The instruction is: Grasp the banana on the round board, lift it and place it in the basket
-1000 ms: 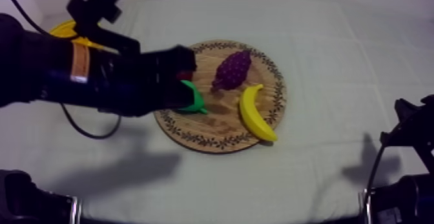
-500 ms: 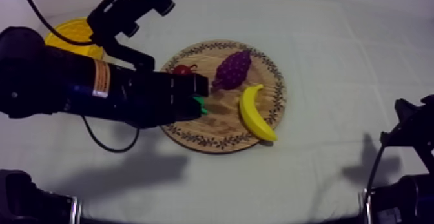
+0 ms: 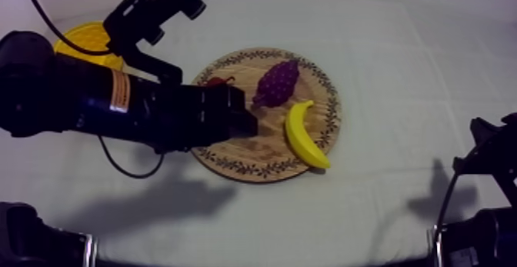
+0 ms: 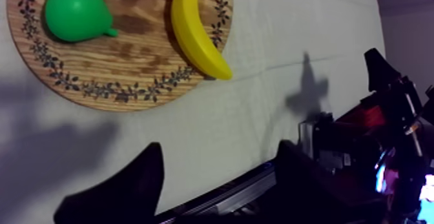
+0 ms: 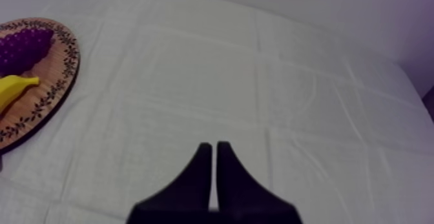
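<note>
My left hand hovers at the wooden board, fingers spread with nothing between them, because the banana lies ahead on the board's side toward my right arm, just beside the grapes and apart from the pear (room enough, I judge, to close across its curve); the yellow basket sits behind my arm at the worktop's far left; my right hand rests clenched on nothing, well apart from the board.

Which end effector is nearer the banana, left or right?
Left. Left end effector is over the board beside the banana; right end effector rests far off at the table edge.
</note>
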Tool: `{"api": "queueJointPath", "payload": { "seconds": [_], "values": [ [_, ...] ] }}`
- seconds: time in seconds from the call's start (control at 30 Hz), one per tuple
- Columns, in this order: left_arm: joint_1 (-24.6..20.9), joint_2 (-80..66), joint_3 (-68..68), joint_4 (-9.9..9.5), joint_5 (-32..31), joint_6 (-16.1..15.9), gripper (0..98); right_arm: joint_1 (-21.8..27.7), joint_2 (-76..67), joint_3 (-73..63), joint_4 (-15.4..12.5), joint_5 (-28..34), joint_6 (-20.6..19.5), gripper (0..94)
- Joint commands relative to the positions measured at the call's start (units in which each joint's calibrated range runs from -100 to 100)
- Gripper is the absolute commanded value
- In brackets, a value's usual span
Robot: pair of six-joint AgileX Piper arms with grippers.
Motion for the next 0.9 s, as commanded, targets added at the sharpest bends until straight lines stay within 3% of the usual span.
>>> {"api": "queueJointPath", "payload": {
  "seconds": [0.0,0.17,0.67,0.87],
  "values": [
    [-0.01,0.45,-0.24,0.06,-0.47,0.05,65.1,0.01,-0.04,-0.03,-0.01,-0.02,0.00,0.6],
    [-0.71,3.50,-1.82,1.88,-0.87,-1.27,63.8,0.01,-0.04,-0.03,-0.01,-0.02,0.00,0.6],
    [-3.99,19.78,-9.35,12.54,1.10,-12.05,63.7,0.01,-0.04,-0.03,-0.01,-0.02,0.00,0.6],
    [-4.53,26.31,-12.55,15.34,2.87,-14.74,62.9,0.01,-0.04,-0.03,-0.01,-0.02,0.00,0.6]
  ]
}}
